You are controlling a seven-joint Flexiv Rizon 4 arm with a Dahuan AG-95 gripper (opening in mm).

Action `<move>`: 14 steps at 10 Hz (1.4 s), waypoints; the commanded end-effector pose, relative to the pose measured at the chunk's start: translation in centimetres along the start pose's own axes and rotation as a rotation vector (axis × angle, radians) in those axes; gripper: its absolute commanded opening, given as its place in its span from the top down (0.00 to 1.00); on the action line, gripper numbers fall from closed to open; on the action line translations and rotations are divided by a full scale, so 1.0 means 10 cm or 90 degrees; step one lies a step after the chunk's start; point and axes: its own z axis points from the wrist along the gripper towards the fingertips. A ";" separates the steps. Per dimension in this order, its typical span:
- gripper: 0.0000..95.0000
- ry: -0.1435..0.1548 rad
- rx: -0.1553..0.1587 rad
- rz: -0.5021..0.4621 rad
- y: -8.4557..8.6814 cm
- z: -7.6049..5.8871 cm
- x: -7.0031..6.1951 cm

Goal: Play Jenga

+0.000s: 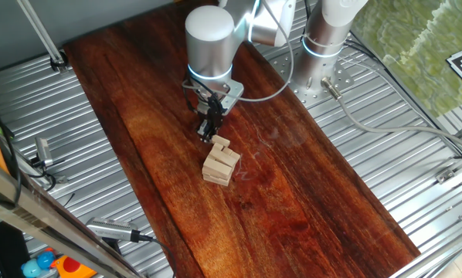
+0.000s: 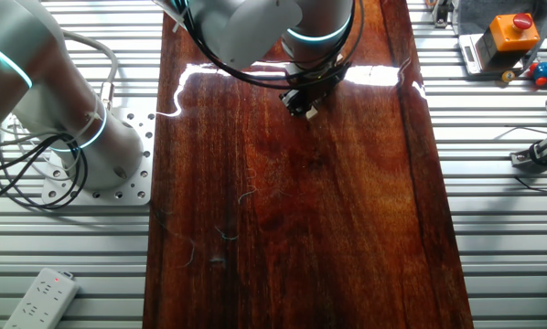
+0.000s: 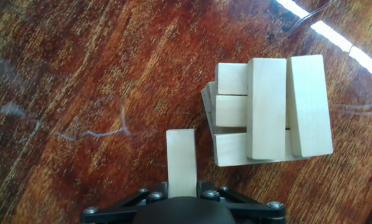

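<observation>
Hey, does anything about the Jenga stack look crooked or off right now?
Yes. In the hand view, the stack has its top layer incomplete: two blocks sit there, and the outer top block is tilted askew. The tool holds a loose block beside it.

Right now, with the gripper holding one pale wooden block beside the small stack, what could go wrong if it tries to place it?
1. The small stack of pale wooden blocks already looks uneven: its two top blocks are not parallel, so a nudge might topple it.
2. The gripper holds the loose pale wooden block by one end only; it may tilt on contact.
3. In the other fixed view the arm hides the stack, so alignment is hard to check there.
</observation>
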 end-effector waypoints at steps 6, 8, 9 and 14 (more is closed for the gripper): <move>1.00 -0.005 -0.030 0.025 0.02 0.00 0.01; 1.00 -0.004 -0.035 0.030 0.02 0.00 0.01; 1.00 -0.001 -0.043 0.030 0.02 0.00 0.01; 1.00 -0.002 -0.045 0.029 0.02 0.00 0.01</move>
